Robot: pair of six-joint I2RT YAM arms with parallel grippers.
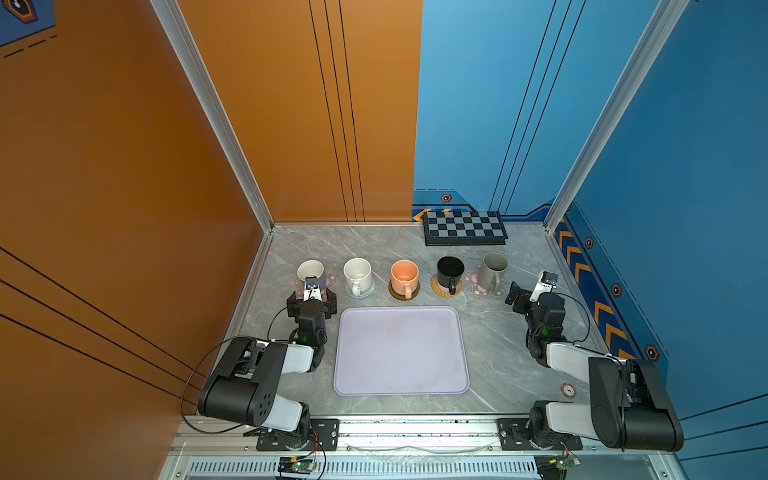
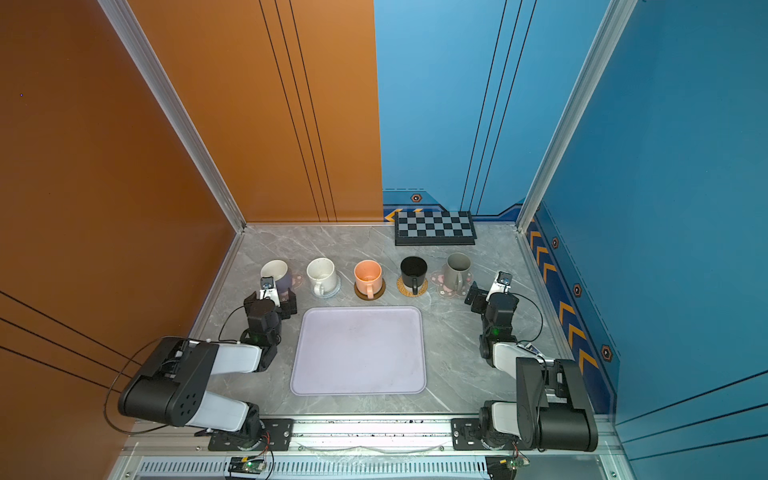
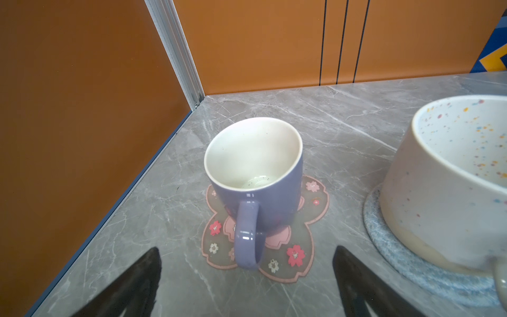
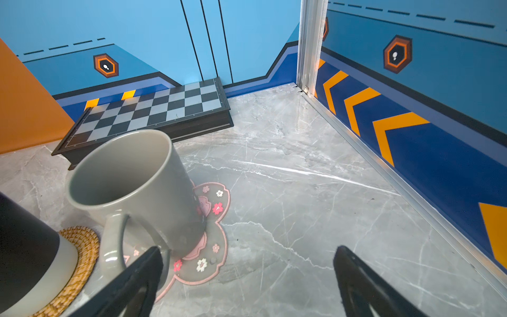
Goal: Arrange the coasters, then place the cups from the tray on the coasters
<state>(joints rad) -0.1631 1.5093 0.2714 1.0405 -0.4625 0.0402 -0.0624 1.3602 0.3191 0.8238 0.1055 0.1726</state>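
Both arms [image 1: 249, 386] are reaching up from the lower corners, left gripper [image 3: 247, 254] and right gripper [image 4: 248, 251] gaping wide, gripping nothing. Mid-frame, the tray [image 1: 399, 353] is lying bare; above it, five cups [image 1: 404, 272] are sitting on coasters [image 1: 392, 291]. Swinging sideways could clip the handle of the lavender cup [image 1: 311, 270] or grey cup [image 1: 494, 266].

Black-and-white arms [image 1: 291, 357], thin black cables [image 1: 183, 395]

1 black-and-grey chequered board [image 1: 465, 227] lies flat at the back of the grey marble table [image 1: 505, 345]; behind it stand 2 walls, the orange wall [image 1: 291, 104] and the blue wall [image 1: 478, 104].
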